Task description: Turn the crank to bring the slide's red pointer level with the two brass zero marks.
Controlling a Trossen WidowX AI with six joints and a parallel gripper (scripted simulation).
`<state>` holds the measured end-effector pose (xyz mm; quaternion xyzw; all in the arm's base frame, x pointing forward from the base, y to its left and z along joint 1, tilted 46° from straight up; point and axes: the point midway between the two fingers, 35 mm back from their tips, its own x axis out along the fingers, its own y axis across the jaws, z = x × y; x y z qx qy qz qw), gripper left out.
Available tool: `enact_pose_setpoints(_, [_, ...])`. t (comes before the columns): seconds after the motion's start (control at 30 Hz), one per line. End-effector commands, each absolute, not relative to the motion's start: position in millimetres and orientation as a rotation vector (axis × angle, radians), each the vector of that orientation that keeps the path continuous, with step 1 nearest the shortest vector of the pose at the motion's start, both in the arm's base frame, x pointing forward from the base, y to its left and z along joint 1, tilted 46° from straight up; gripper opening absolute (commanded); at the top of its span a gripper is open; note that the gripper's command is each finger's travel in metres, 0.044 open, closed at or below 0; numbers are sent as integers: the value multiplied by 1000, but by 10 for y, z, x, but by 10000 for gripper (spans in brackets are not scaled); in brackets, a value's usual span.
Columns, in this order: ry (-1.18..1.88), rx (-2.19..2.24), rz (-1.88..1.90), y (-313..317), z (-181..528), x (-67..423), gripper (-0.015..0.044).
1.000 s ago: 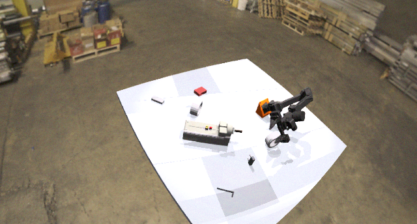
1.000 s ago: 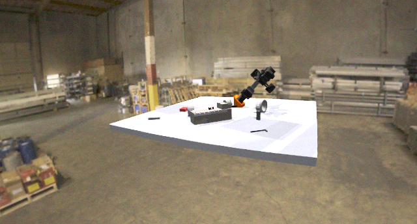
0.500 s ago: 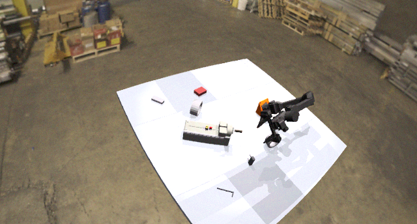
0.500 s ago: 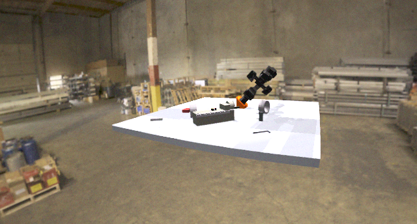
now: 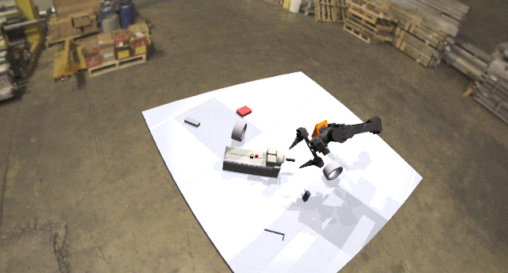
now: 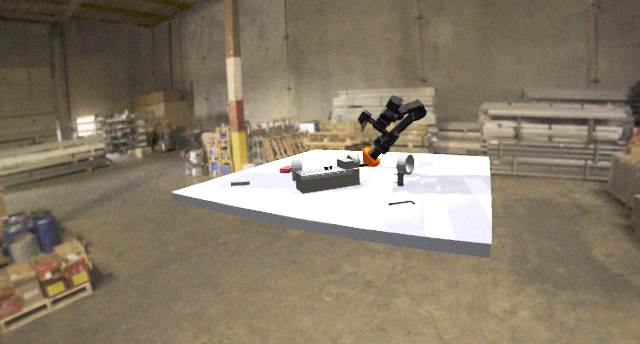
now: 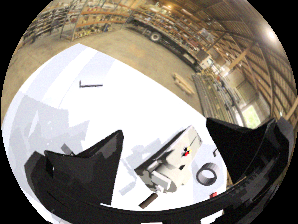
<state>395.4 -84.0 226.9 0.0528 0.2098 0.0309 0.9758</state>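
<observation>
The machine is a long box with a pale top and dark sides. A small red pointer sits beside a yellow mark on its top; the views are too coarse to tell whether they are level. The crank's dark handle sticks out from the end with the pale round hub. My gripper is open and empty. In the exterior view it hangs well above the table near the handle end, not touching the handle.
A grey ring stands near the arm, with a small black block nearby. Another ring, a red block and a grey bar lie beyond the machine. A hex key lies near the table edge.
</observation>
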Motion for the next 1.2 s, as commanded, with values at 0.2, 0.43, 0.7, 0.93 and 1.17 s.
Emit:
enact_pose_setpoints(0.2, [573, 251, 100, -1286, 1827, 4086, 440])
enact_pose_setpoints(0.43, [652, 386, 124, -1616, 1503, 4098, 440])
enact_pose_setpoints(0.7, [708, 565, 150, -1998, 1141, 4036, 440])
enact_pose_setpoints(0.93, [723, 700, 165, -2257, 900, 3951, 440])
enact_pose_setpoints(1.17, [724, 700, 166, -2039, 670, 4005, 440])
